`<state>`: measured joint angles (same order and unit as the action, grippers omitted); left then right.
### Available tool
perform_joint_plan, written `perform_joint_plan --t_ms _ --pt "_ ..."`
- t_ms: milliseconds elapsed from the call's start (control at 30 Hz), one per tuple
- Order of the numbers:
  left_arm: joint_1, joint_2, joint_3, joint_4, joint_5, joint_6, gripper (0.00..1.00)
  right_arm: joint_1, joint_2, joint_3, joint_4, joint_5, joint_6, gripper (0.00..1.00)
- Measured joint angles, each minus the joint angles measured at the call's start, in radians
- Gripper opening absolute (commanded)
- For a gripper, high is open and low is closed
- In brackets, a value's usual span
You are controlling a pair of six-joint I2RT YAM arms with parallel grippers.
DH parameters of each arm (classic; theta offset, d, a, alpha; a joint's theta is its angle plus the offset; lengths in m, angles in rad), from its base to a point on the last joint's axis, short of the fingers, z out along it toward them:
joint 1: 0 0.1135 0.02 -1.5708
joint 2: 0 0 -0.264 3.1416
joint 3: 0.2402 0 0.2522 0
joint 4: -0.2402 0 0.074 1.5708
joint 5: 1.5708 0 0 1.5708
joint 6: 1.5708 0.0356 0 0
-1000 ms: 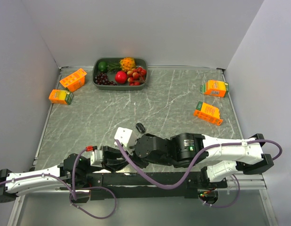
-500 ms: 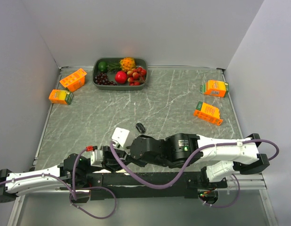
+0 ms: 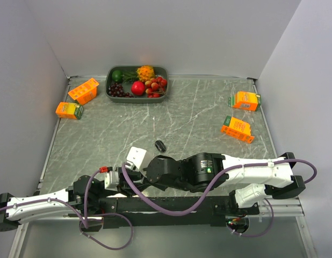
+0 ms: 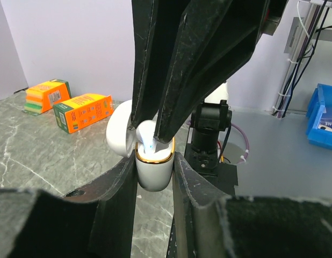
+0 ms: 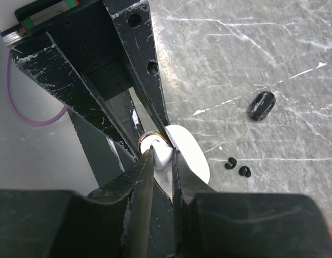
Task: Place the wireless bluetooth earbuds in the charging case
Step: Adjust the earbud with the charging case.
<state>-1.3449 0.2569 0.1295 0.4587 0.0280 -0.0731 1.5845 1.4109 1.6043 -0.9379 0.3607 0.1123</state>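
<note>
Left jaws clamp the charging case [image 4: 153, 173] upright at the counter's [image 3: 198, 113] near edge, lid open; right jaws pinch a white earbud [image 4: 146, 132], long axis vertical, pointing down into its mouth.

The fruit tray [image 3: 109, 92] sat at the far edge of the table [image 3: 198, 118]; two cartons [image 3: 84, 90] [image 3: 69, 110] lay left of it; two other cartons [image 3: 246, 100] [image 3: 237, 128] lay far right; a little oval thing [image 3: 160, 145] lay mid-table. Near the front, the charging case [image 4: 153, 174] stood upright between the left gripper [image 4: 153, 161] fingers; the right gripper [image 4: 150, 134] was above, an earbud [image 4: 146, 130] between its tips at the case's mouth; two tiny earbuds [image 5: 231, 164] [image 5: 244, 171] lay nearby.
</note>
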Motion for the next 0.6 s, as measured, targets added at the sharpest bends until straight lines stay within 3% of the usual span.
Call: perform_joint_plan --t_ms 400,433,467,567,600 --pt "0.000 0.000 0.000 0.000 0.000 0.000 0.01 0.002 0.000 0.000 0.002 0.007 -0.041 0.15" --pt "0.000 0.000 0.000 0.000 0.000 0.000 0.01 0.002 0.000 0.000 0.003 0.005 -0.048 0.18" --pt "0.000 0.000 0.000 0.000 0.000 0.000 0.01 0.002 0.000 -0.001 0.003 0.004 -0.054 0.30" --pt "0.000 0.000 0.000 0.000 0.001 0.000 0.01 0.008 -0.001 -0.002 0.005 0.003 -0.065 0.48" --pt "0.000 0.000 0.000 0.001 0.000 0.000 0.01 0.008 -0.001 -0.002 0.005 0.003 -0.066 0.50"
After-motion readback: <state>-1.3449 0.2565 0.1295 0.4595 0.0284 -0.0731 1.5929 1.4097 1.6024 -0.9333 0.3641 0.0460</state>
